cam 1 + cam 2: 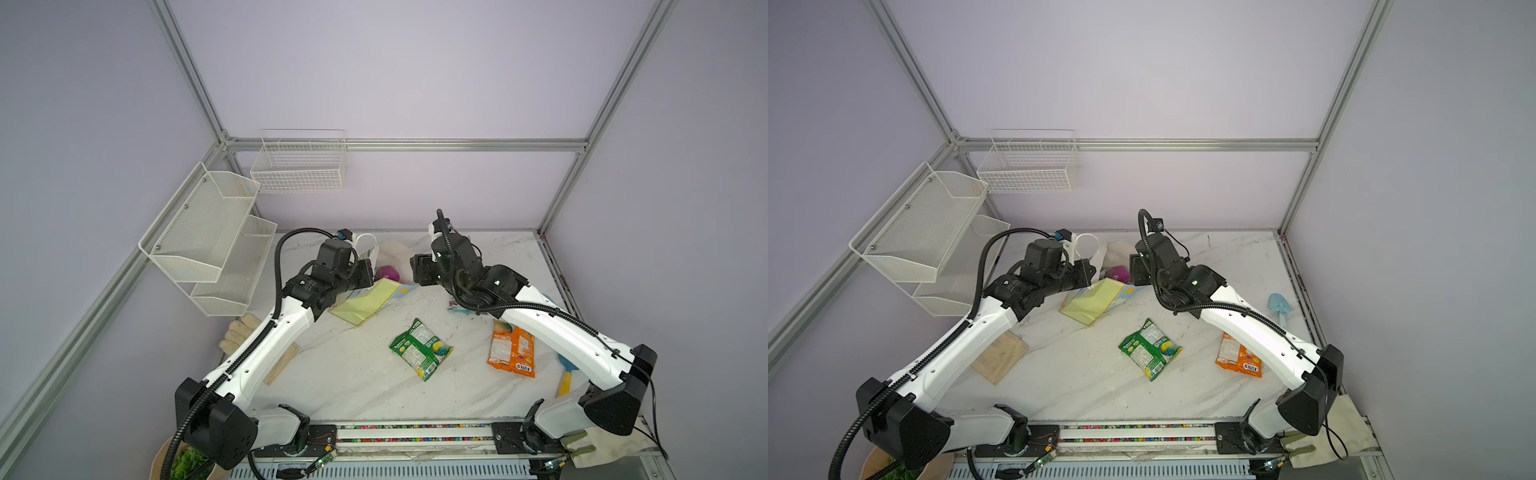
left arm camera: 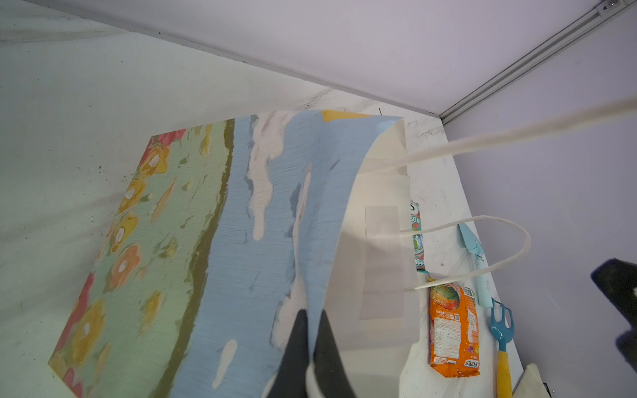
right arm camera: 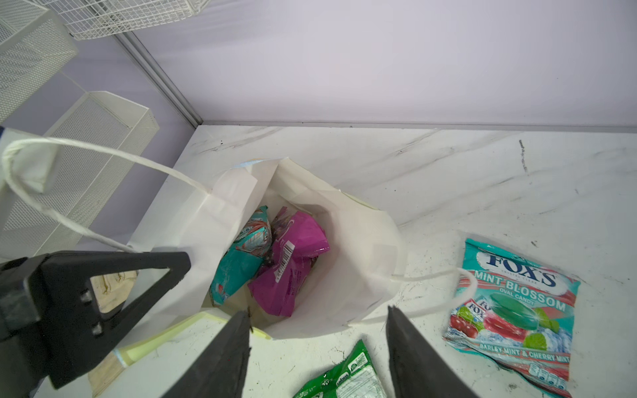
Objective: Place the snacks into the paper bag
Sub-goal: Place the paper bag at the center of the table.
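Note:
The paper bag [image 1: 365, 301] [image 1: 1094, 301] stands tilted on the table with its mouth held open. My left gripper [image 2: 312, 312] is shut on the rim of its blue face [image 2: 241, 241]. Inside the bag [image 3: 362, 241] lie a purple packet [image 3: 293, 265] and a teal packet [image 3: 241, 258]. My right gripper [image 3: 317, 310] hangs open just in front of the mouth, with nothing between its fingers. On the table lie a teal FOX'S packet [image 3: 513, 303], a green packet [image 1: 422, 349] [image 1: 1150, 349] and an orange packet [image 1: 511, 349] [image 2: 453, 327].
White wire baskets [image 1: 208, 232] [image 1: 299, 166] hang on the back left walls. A light blue toy shovel [image 1: 1280, 305] and a blue rake [image 2: 501, 330] lie along the right edge. A wooden board [image 1: 1000, 353] and gloves [image 1: 239, 332] sit under the left arm.

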